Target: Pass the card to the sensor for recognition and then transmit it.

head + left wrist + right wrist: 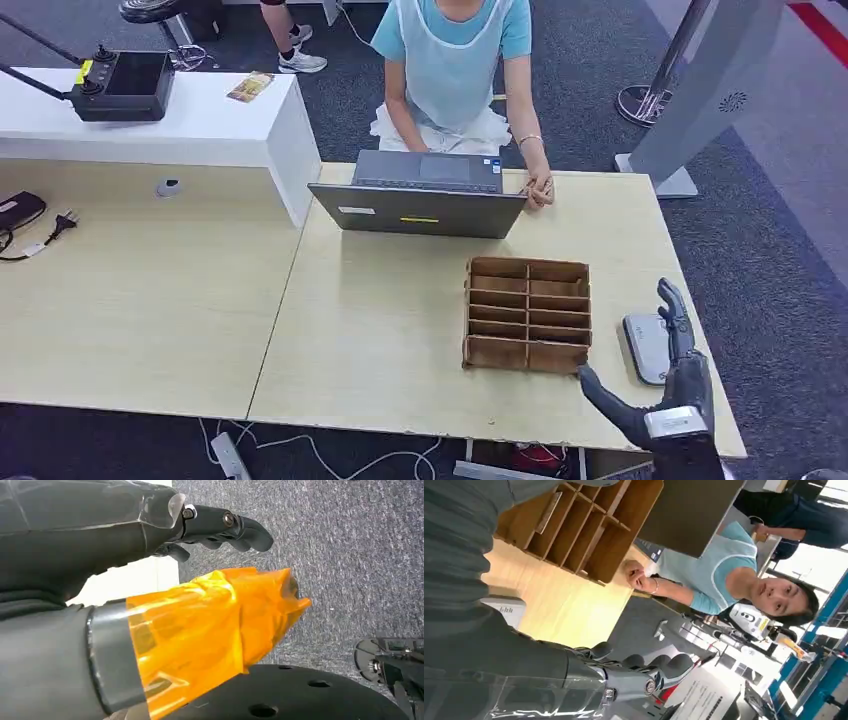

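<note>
On the counter [400, 330] in the head view sits a brown divided organizer [528, 313], its slots looking bare from up there. Just right of it lies the grey sensor [648, 346], and the right hand [668, 375] hovers over that, fingers spread, nothing in it. A person [452, 70] sits behind a laptop [425, 195].

Left wrist view: the left hand [220, 527] hangs over grey carpet, fingers loosely curled, holding nothing.

Right wrist view: a thin pale card [548, 512] leans in one organizer slot.
</note>
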Tool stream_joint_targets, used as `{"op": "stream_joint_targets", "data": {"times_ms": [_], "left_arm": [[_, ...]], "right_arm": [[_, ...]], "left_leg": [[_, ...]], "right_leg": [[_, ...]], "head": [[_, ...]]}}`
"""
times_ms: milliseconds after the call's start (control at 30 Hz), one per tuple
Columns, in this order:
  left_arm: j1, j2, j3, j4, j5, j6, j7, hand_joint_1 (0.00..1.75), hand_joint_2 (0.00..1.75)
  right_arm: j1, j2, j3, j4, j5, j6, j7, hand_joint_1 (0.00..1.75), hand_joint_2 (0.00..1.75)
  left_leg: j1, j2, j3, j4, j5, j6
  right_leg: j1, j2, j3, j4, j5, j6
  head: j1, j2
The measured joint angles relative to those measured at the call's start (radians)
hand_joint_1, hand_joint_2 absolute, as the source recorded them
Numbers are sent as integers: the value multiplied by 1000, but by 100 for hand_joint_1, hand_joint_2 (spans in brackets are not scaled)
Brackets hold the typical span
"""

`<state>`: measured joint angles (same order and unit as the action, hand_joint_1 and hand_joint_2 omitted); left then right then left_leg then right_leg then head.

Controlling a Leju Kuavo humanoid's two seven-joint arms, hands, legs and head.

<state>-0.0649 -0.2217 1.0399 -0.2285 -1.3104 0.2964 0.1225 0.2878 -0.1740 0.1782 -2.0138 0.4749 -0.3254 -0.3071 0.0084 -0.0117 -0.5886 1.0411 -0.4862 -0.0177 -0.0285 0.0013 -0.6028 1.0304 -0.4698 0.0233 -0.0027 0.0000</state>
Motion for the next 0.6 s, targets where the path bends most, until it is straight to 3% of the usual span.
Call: {"op": "stream_joint_targets", "data": {"times_ms": [233, 400, 600], "left_arm": [[0, 0, 0, 0, -3, -7, 0, 0, 0], [0, 0, 0, 0, -12, -9, 3, 0, 0], [-1, 0, 0, 0, -13, -10, 5, 0, 0]], "right_arm": [[0, -11, 15, 0, 150, -21, 60, 0, 175], [0, -34, 42, 10, 391, -49, 186, 0, 175], [-1, -48, 64, 22, 434, -56, 215, 0, 175]], "left_leg": [[0, 0, 0, 0, 0, 0], [0, 0, 0, 0, 0, 0], [0, 0, 0, 0, 0, 0]], "right_leg": [[0, 0, 0, 0, 0, 0], [0, 0, 0, 0, 0, 0], [0, 0, 0, 0, 0, 0]], "head": [[0, 0], [0, 0], [0, 0]]}}
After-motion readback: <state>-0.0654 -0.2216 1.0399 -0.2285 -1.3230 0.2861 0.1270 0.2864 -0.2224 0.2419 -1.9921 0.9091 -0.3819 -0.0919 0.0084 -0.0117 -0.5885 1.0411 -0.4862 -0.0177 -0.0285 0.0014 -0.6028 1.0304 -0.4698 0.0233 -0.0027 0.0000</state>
